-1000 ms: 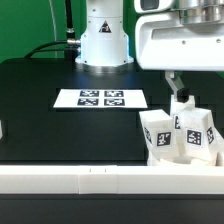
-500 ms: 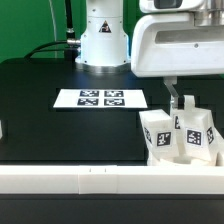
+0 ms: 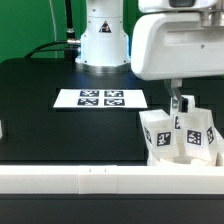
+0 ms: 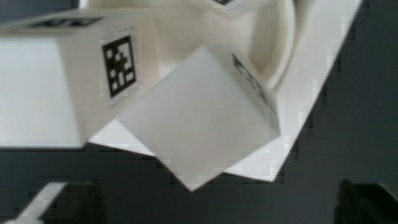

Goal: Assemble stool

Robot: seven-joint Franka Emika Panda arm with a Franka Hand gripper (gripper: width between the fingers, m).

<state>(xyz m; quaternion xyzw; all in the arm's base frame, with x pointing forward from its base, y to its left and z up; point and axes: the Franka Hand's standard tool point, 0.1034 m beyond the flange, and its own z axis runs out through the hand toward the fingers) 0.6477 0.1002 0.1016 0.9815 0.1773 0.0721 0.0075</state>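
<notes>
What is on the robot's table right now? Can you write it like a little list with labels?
table: black top
marker board: flat white sheet with four tags, lying on the table
legs: white blocks with tags, bunched together at the exterior view's right
gripper: just above the bunched legs, fingers pointing down
gripper open or shut: cannot tell
wrist view: white blocks fill the picture, several showing tags
rail: long white bar across the front

The legs [image 3: 180,133] look like smooth matt white plastic on a matt black table [image 3: 60,130].
</notes>
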